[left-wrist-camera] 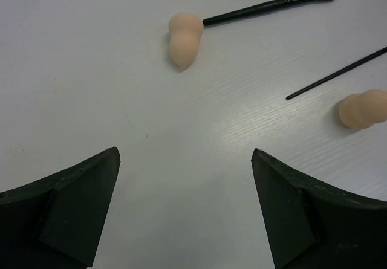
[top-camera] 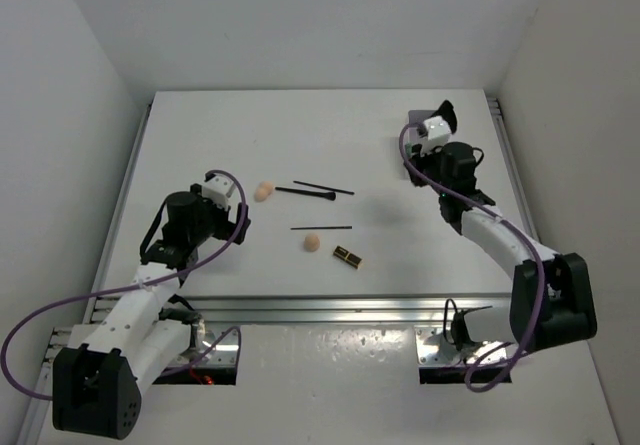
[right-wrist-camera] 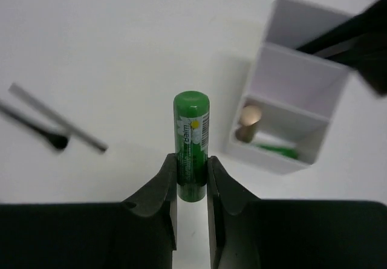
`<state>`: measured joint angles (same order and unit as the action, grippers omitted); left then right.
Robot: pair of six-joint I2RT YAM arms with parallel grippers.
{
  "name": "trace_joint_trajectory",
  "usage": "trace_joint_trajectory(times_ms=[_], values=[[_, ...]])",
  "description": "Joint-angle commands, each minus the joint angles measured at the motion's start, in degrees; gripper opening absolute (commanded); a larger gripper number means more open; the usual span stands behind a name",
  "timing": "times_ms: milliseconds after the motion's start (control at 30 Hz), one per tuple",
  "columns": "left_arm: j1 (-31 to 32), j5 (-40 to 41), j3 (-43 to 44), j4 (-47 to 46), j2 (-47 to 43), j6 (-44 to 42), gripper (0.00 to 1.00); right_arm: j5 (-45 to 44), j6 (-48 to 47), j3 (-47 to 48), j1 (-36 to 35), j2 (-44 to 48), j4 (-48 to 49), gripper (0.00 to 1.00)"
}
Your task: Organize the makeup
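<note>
Partly done, we judge: copper tube [right-wrist-camera: 248, 121] and one green tube [right-wrist-camera: 275, 150] lie in the box's [right-wrist-camera: 302, 63] near compartment; sponges [left-wrist-camera: 184, 38], brush [left-wrist-camera: 272, 6], pencils [left-wrist-camera: 338, 72] and lipstick [top-camera: 348, 256] wait on the table [top-camera: 200, 145]. Our right gripper [right-wrist-camera: 192, 172] pinches a second green tube [right-wrist-camera: 191, 130], cap jutting past the fingertips, box near beyond; left gripper [left-wrist-camera: 185, 154] gapes wide, empty.

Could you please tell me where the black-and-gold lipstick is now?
In the top view, the black-and-gold lipstick lies mid-table, just right of the nearer peach sponge and below a thin black pencil.
</note>
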<state>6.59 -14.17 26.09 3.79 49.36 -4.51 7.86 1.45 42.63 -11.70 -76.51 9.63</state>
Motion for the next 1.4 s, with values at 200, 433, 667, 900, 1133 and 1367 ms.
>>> trace_joint_trajectory(times_ms=[200,433,667,900,1133,1367], values=[[-1.23,0.55,3.36,0.43,3.37,-2.78,0.96,-18.68,4.18,2.80,8.10,-14.36,36.68,0.00],[-2.46,0.55,5.81,0.43,6.97,-2.78,0.96,-14.63,9.62,3.78,11.53,-20.96,37.30,0.00],[-2.46,1.08,6.96,-0.71,9.87,-3.83,0.96,-12.43,14.27,6.15,11.44,-27.81,36.43,0.00],[-2.46,1.61,6.96,-1.24,10.40,-3.84,0.96,-11.37,14.46,8.43,10.91,-32.20,36.61,0.00],[-2.46,2.13,6.96,-1.77,10.40,-3.84,0.96,-9.97,14.98,6.34,10.91,-32.48,36.07,0.00],[-2.46,2.13,6.96,-1.77,10.40,-4.45,0.96,-9.88,14.55,2.81,11.00,-29.58,35.99,0.00]])
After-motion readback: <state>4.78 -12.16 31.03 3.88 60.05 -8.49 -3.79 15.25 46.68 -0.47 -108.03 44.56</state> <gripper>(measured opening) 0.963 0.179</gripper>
